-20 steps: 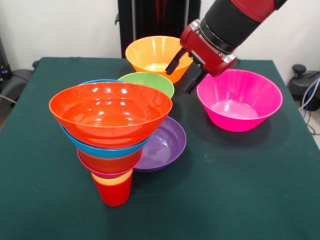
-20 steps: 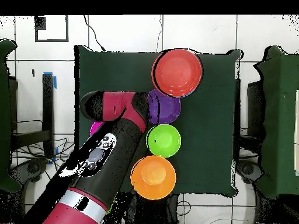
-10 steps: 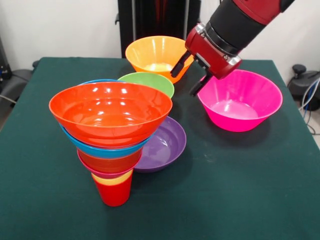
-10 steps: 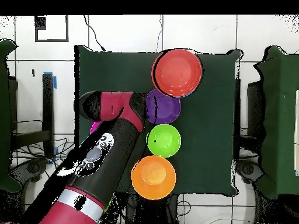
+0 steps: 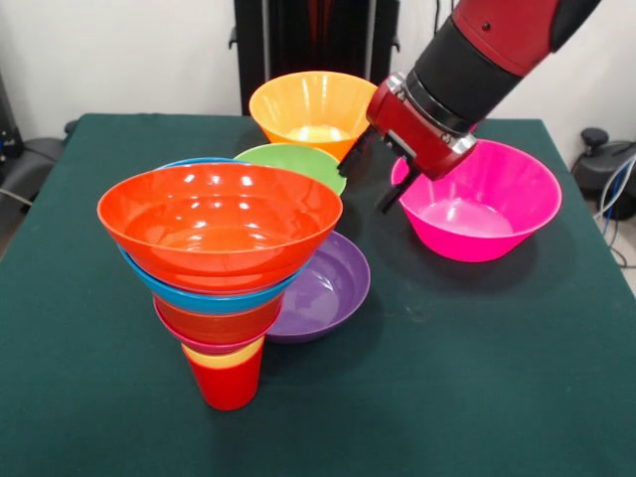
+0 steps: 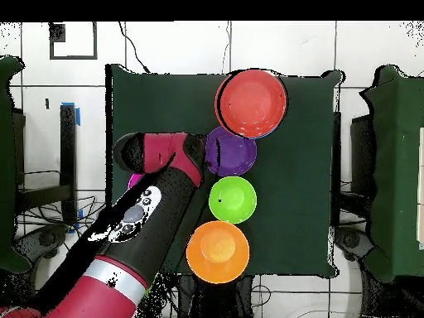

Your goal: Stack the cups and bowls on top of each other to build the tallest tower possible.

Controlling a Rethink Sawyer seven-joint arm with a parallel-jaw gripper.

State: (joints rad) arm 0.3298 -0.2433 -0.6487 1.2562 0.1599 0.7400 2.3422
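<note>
magenta-pink bowl (image 5: 477, 199), hidden under the arm overhead, shows frontally beside the open gripper (image 5: 365, 179); the tower (image 5: 221, 268) stands upright, widening upward.

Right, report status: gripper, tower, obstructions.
Gripper open, empty, at the glossy magenta-pink plastic bowl rim. Funnel-shaped tower of nested bowls on a red cup standing. Purple bowl touching the tower's side.
</note>
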